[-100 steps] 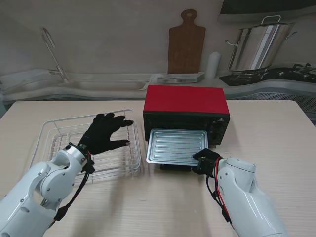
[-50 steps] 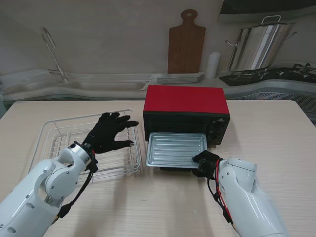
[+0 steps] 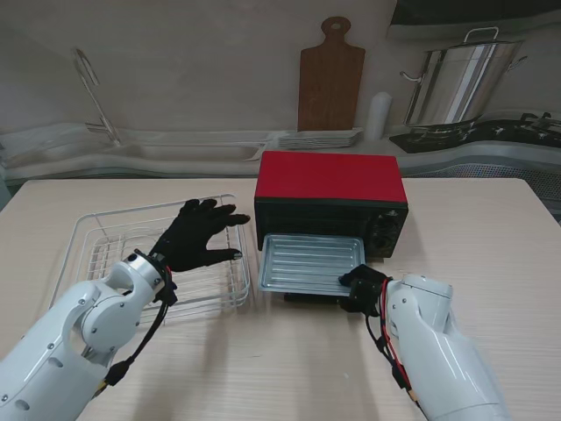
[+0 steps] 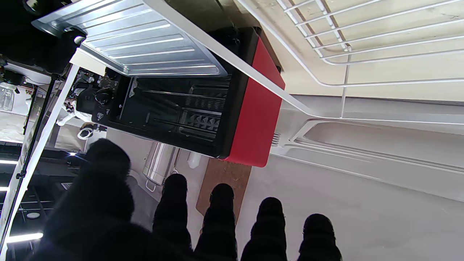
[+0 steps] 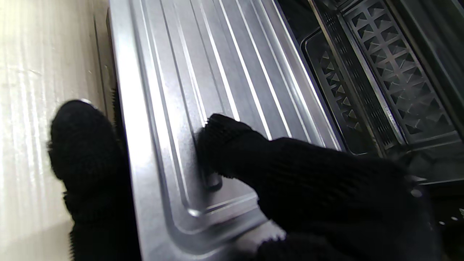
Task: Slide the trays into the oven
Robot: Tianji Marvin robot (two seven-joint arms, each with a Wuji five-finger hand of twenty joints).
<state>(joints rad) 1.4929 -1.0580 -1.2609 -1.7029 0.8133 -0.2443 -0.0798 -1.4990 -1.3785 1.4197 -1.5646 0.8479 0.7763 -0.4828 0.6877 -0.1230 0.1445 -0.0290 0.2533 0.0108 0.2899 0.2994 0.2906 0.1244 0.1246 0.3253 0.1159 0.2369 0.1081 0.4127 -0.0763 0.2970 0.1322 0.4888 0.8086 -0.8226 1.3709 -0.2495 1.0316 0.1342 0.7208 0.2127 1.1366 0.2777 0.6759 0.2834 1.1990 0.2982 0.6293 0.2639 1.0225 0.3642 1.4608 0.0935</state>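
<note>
The table [image 3: 289,351] is a light wood-grain surface. 2 items stand directly on it: a white wire rack [image 3: 96,250] at the left and a red oven [image 3: 330,189] at centre, just beside each other.

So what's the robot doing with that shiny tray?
It's sliding the metal tray into the red oven. The right hand grips the tray's near corner, one finger on top and another underneath. Much of the tray sticks out of the open front. The left hand hovers open over the white wire rack beside the oven, holding nothing.
</note>
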